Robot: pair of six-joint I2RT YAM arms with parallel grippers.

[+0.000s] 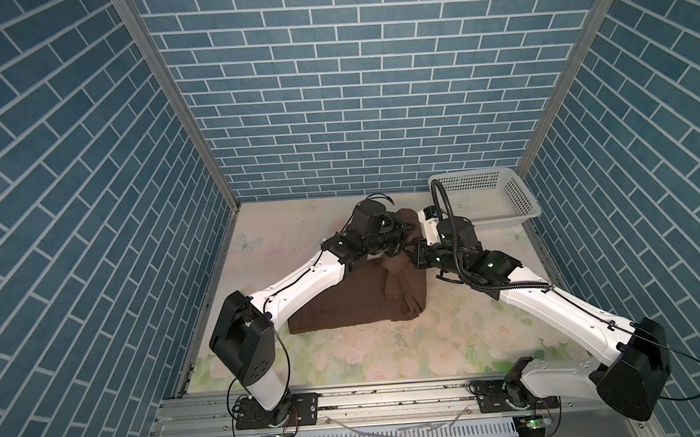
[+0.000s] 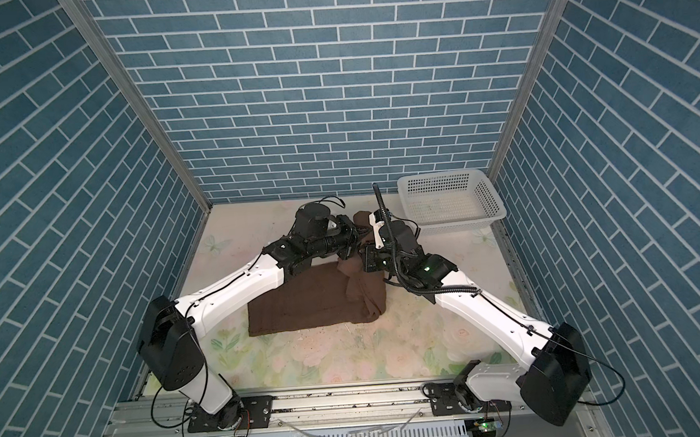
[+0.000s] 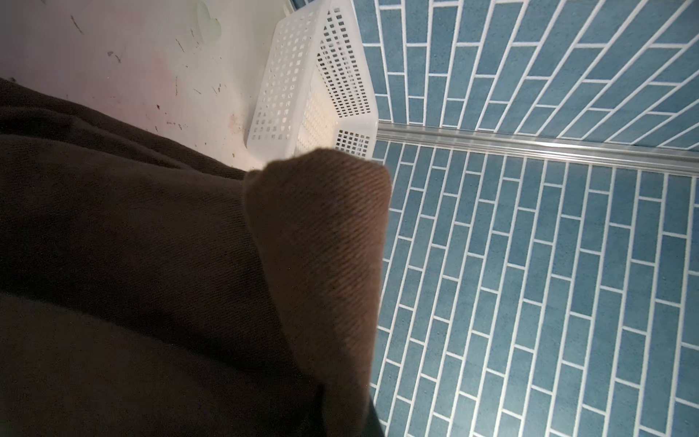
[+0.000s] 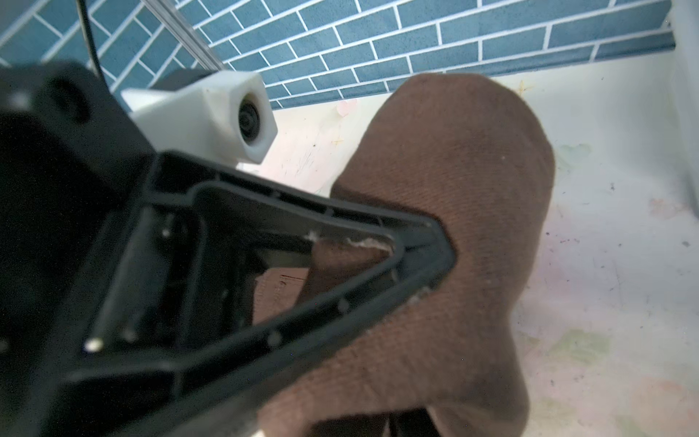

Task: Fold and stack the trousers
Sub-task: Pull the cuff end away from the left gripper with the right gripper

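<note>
The dark brown trousers (image 1: 345,299) (image 2: 316,300) lie partly folded mid-table, with one end lifted towards the back. My left gripper (image 1: 408,233) (image 2: 357,239) is shut on that raised end. In the right wrist view its black fingertips (image 4: 440,257) pinch the brown cloth (image 4: 454,170). My right gripper (image 1: 416,252) (image 2: 368,261) meets the same raised fold just beside the left one and is closing on it. Its jaws are mostly buried under cloth. In the left wrist view the fabric (image 3: 151,265) covers the jaws.
A white perforated basket (image 1: 506,218) (image 2: 441,175) (image 3: 287,87) stands at the back right corner, near the right arm's wrist. Blue brick walls close in the left, back and right sides. The floral table top (image 1: 389,350) shows bare in front of the trousers.
</note>
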